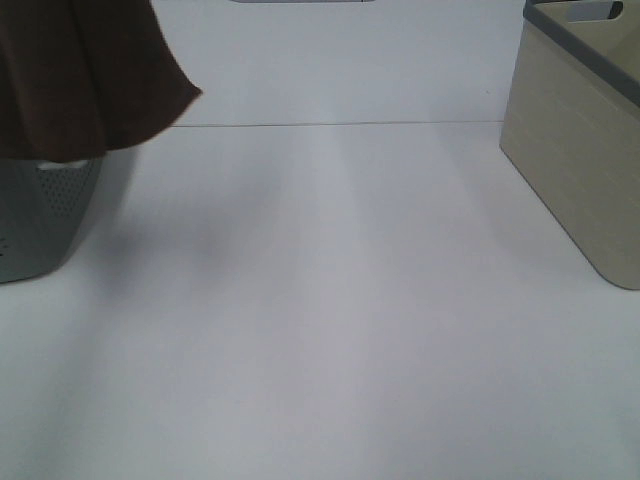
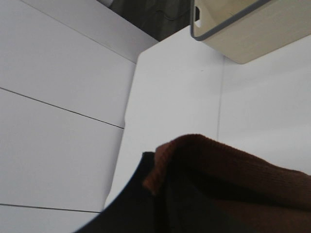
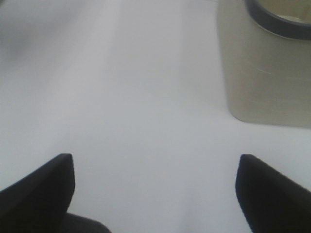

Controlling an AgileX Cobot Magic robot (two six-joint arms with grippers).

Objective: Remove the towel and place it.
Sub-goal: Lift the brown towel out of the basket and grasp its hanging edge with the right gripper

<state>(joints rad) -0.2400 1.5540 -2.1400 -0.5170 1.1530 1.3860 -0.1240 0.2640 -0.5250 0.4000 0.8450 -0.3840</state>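
Note:
The dark reddish-brown towel (image 1: 80,70) hangs in the air at the far left, its lower edge draped just above a grey perforated basket (image 1: 40,215). In the left wrist view the towel (image 2: 233,179) bunches over my left gripper (image 2: 163,196), which is shut on the cloth. Only one dark finger (image 2: 129,204) shows, the rest is covered. The exterior view does not show this gripper. My right gripper (image 3: 154,162) stands open well above the white table (image 3: 146,97), its two dark fingertips far apart with nothing between them.
A beige bin with a grey rim (image 1: 580,150) stands at the right edge of the table (image 1: 330,300). The same bin (image 3: 262,68) sits just ahead and to one side of my right gripper. It also appears as the beige bin (image 2: 243,29) in the left wrist view.

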